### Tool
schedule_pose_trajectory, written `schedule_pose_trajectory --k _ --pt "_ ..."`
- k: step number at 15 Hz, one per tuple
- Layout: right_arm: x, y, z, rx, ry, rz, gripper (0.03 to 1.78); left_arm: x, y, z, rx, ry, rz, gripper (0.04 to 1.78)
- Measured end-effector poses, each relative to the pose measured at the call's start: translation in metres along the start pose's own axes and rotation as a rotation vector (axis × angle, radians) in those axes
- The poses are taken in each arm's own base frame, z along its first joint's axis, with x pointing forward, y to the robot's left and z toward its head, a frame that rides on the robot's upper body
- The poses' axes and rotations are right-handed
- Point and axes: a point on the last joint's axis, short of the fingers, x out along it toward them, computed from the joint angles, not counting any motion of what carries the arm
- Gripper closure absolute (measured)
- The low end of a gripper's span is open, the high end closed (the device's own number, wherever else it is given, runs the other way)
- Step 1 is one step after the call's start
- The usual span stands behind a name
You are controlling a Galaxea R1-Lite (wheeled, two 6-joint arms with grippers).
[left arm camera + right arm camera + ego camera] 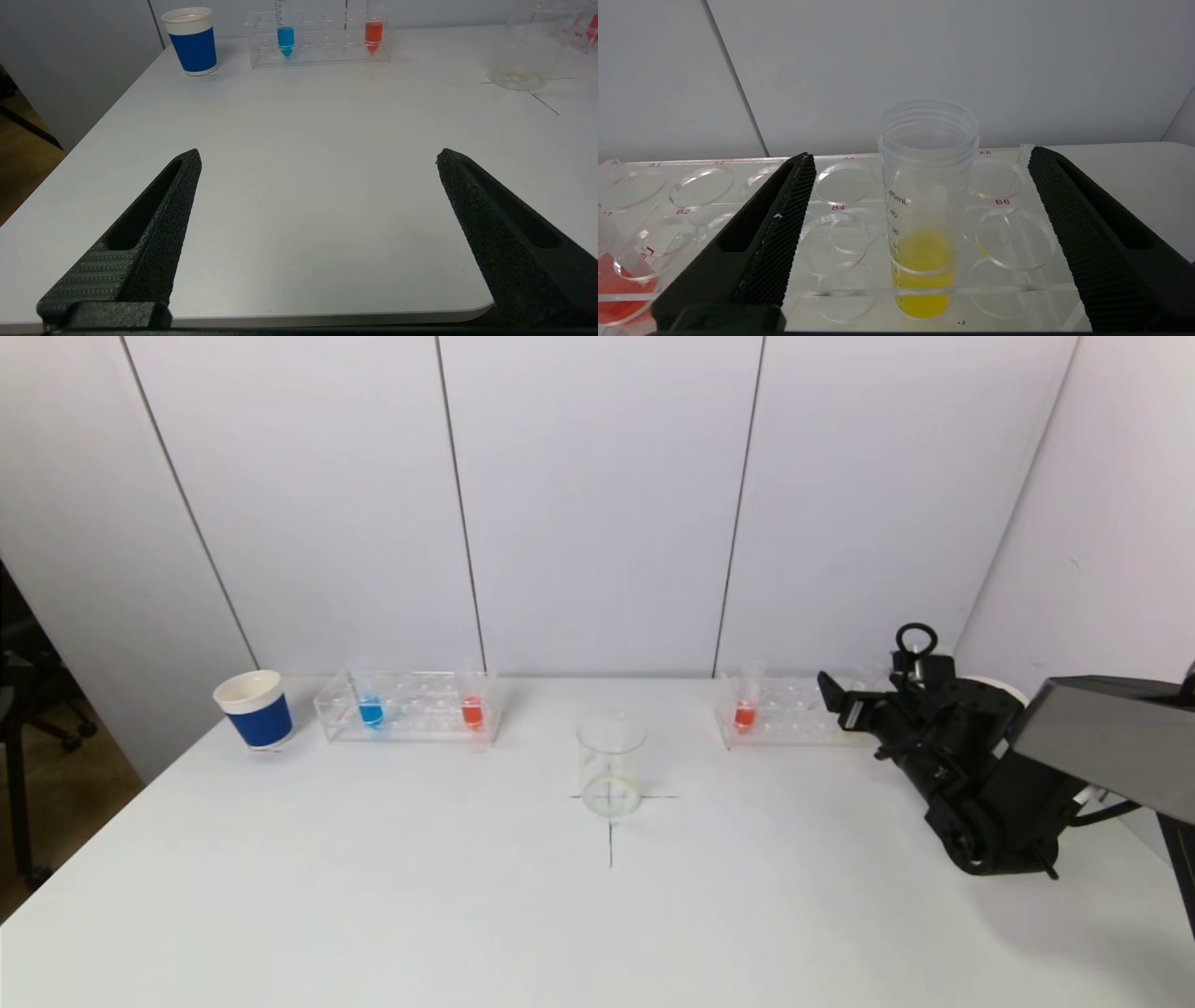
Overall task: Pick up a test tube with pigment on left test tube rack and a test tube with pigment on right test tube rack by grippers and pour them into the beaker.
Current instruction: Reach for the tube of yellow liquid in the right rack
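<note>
My right fingers (920, 242) stand wide on either side of the yellow tube (927, 210) in the right rack (714, 186), not yet touching; closing squarely comes next. My left fingers (317, 228) hang open, empty, over the near counter (303, 140). The beaker (611, 763) waits centre.

The right arm reaches in from the right side of the head view, its dark wrist angled forward and up toward the far right part of the scene. The right gripper (920, 233) has its two black fingers (780, 224) spread wide apart (seen plainly in the right wrist view), with nothing clamped between them. The left arm does not show in the head view; the left gripper (317, 210) hangs well above the table, its fingers (154, 219) spread wide and holding nothing.
</note>
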Motion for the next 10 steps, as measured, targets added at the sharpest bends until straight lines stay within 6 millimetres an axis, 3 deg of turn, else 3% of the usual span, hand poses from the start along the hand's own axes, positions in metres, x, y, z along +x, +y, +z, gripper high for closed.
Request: schedule_pose_trajectory --k 3,7,10 --pt "-0.0001 0.0002 -0.0003 0.000 0.001 0.000 0.55 0.0000 0.0000 0.0000 0.000 0.000 0.000 0.06" --pt "-0.0002 0.0000 -0.0004 -0.001 0.001 -0.001 1.26 0.0000 0.0000 0.0000 0.000 0.000 0.000 0.06" --pt "-0.0002 0.0000 -0.0002 0.000 0.001 0.000 1.33 0.0000 0.0000 0.0000 0.000 0.000 0.000 0.06"
